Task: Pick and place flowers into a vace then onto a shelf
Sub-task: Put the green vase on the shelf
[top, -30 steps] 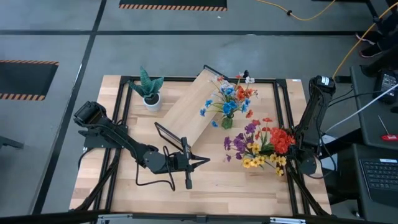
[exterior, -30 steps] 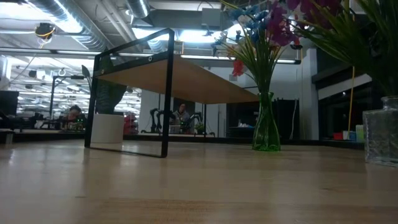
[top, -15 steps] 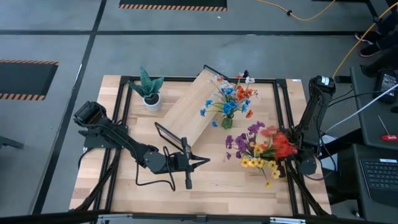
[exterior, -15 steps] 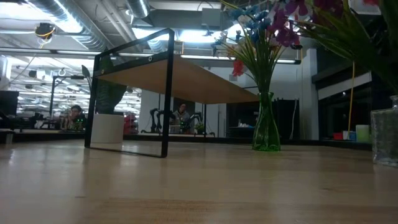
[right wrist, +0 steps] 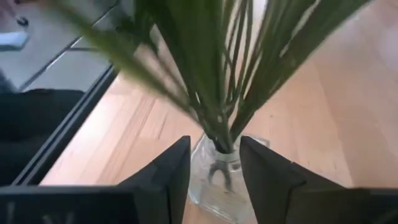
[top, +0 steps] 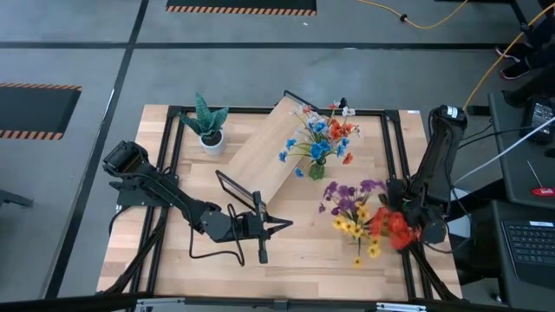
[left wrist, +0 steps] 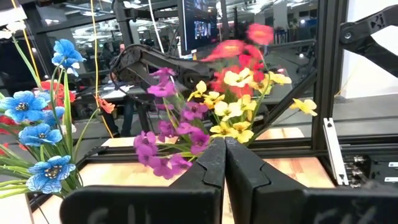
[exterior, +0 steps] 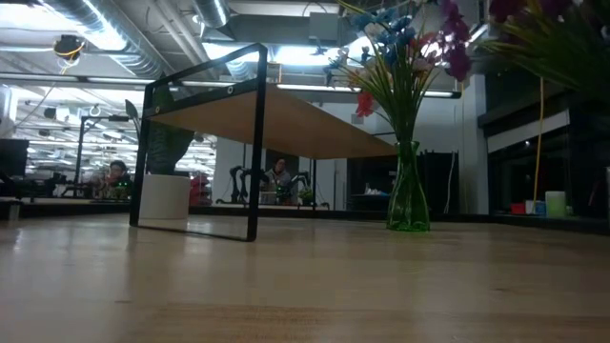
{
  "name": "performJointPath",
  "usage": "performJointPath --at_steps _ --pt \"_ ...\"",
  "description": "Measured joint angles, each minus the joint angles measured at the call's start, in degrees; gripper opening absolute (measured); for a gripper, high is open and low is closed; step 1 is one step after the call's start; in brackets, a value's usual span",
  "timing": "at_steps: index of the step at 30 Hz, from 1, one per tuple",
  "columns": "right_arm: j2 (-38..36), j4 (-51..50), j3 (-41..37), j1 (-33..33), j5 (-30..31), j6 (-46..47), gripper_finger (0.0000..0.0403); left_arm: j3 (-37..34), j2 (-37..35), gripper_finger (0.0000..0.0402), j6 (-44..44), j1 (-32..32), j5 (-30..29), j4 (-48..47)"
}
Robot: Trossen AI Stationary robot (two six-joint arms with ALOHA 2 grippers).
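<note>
My right gripper point(right wrist: 214, 146) point(top: 406, 217) works near the table's right edge and is opening around a clear glass vase point(right wrist: 219, 177) that holds a bouquet point(top: 364, 217) of purple, yellow and red flowers on green stems. The small green vase point(top: 317, 170) point(exterior: 408, 195) with blue and orange flowers stands on its base beside the shelf. The light-wood shelf point(top: 264, 152) point(exterior: 286, 114) stands on its black legs, lying diagonally across the table's middle. My left gripper point(left wrist: 225, 155) point(top: 282, 224) waits shut near the table's near middle. My right gripper has the neck of the clear glass vase between its two parted fingers point(right wrist: 171, 174). The fingers slant down from above. Stems and blossoms stand up out of the vase past the fingers. I cannot tell whether its base is off the table.
A spiky green plant in a white pot point(top: 208, 130) point(exterior: 167, 195) stands at the far left. Black frame rails point(top: 395, 156) run along the table's sides. Bare wood point(top: 303, 251) lies along the near edge between the two arms. People sit in the room beyond.
My right gripper has moved toward the table's near edge with the clear vase. The bouquet has gone with it, its red and yellow blossoms swinging toward the near right corner. In the low view the clear vase has slid out past the right edge.
</note>
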Motion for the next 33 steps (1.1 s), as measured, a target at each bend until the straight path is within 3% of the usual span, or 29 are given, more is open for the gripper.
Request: performJointPath --at_steps 7,16,24,33 --pt "-0.68 -12.47 6.04 -0.02 1.64 0.29 0.0144 0.00 0.00 0.0001 -0.94 0.00 0.08 -0.19" --pt "-0.69 -23.53 7.38 -0.02 1.66 6.82 0.0145 0.00 0.00 0.0004 -1.38 0.00 0.06 -0.20" --pt "-1.08 -30.55 7.36 0.00 -4.63 15.70 0.0145 0.02 0.00 0.0005 -1.53 0.00 0.06 -0.22" --pt "-1.06 -38.54 7.32 0.00 8.61 21.03 0.0145 0.02 0.00 0.0002 -2.43 0.00 0.06 -0.75"
